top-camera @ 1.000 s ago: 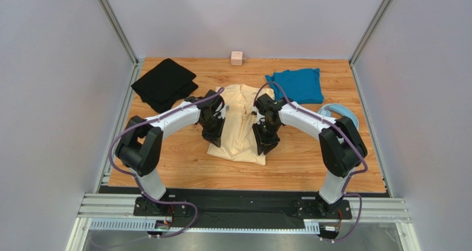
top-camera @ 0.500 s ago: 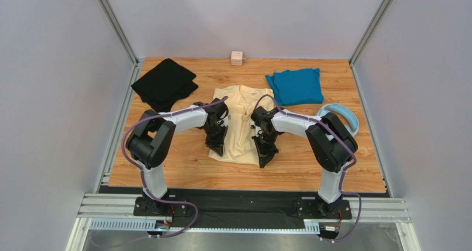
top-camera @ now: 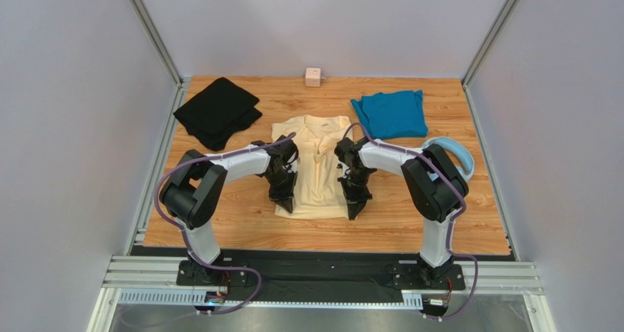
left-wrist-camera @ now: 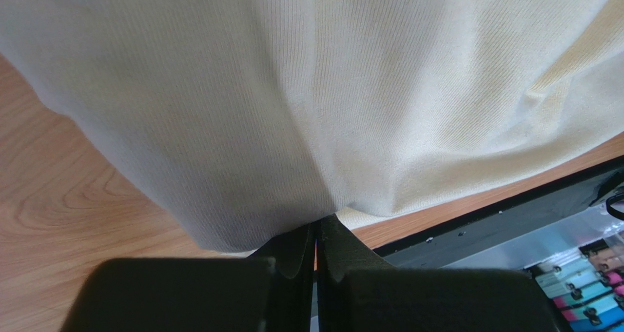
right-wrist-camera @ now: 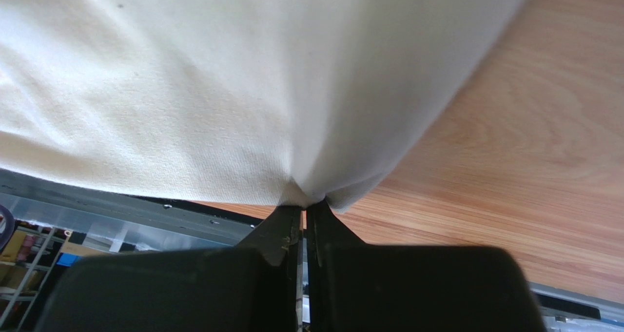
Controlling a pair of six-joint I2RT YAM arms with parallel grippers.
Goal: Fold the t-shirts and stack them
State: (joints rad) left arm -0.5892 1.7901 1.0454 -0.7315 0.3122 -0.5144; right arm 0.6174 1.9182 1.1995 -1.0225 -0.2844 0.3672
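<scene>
The pale cream-yellow t-shirt (top-camera: 316,164) lies in the middle of the wooden table, folded narrow. My left gripper (top-camera: 287,202) is shut on its near left edge, and the cloth (left-wrist-camera: 293,112) hangs over the fingers in the left wrist view. My right gripper (top-camera: 354,206) is shut on its near right edge, and the cloth (right-wrist-camera: 242,91) drapes from the fingertips in the right wrist view. The black t-shirt (top-camera: 218,111) lies folded at the back left. The teal blue t-shirt (top-camera: 390,113) lies folded at the back right.
A small pink cube (top-camera: 313,77) sits at the back edge. Light-blue headphones (top-camera: 454,153) lie on the right, next to my right arm. Grey walls close in the table on three sides. The near table edge (top-camera: 322,249) meets a black rail.
Both grippers have moved toward the near edge, pulling the cream shirt's near hem with them. The collar end is still uncovered and the shirt lies flatter.
</scene>
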